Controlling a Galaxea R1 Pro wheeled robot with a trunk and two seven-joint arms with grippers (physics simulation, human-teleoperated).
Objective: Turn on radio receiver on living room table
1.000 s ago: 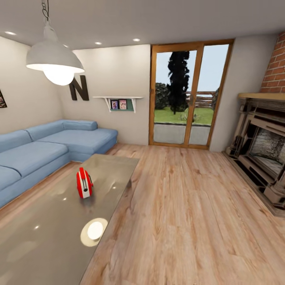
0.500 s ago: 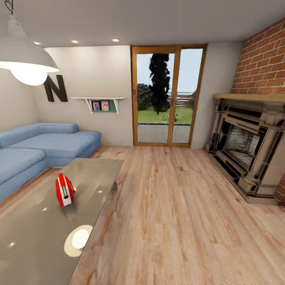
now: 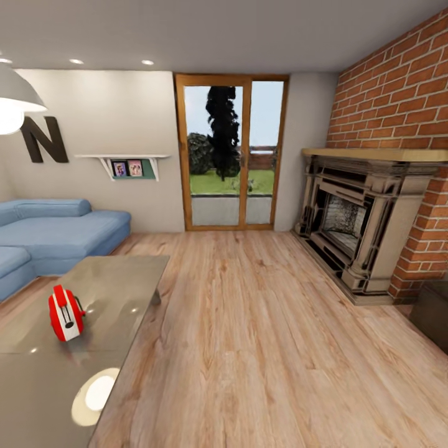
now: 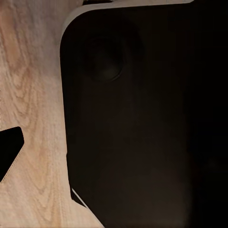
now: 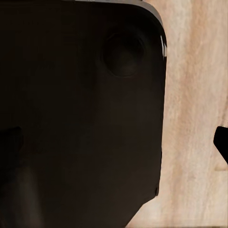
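Note:
The radio receiver (image 3: 65,313), small, red and white-banded, stands upright on the table (image 3: 118,280), a low one with a glossy grey-beige top, at the lower left of the head view. It is in the living room, with the blue sofa (image 3: 56,233) behind the table. In the left wrist view a dark fingertip (image 4: 8,151) pokes in over the wood floor beside a dark rounded part of the robot's body (image 4: 142,118). The right wrist view has the same kind of dark fingertip (image 5: 222,142) beside the dark body (image 5: 80,114). Neither view lets me judge the jaws.
Light wood floor (image 3: 267,336) stretches ahead to a glass door (image 3: 230,152). A fireplace (image 3: 354,218) stands against the brick wall at the right, with a dark box (image 3: 432,314) near it. A white pendant lamp (image 3: 12,99) hangs at the upper left.
The whole head view has swung to the right, so the radio, table and sofa sit further left in the picture and more of the fireplace shows. The things themselves have not moved.

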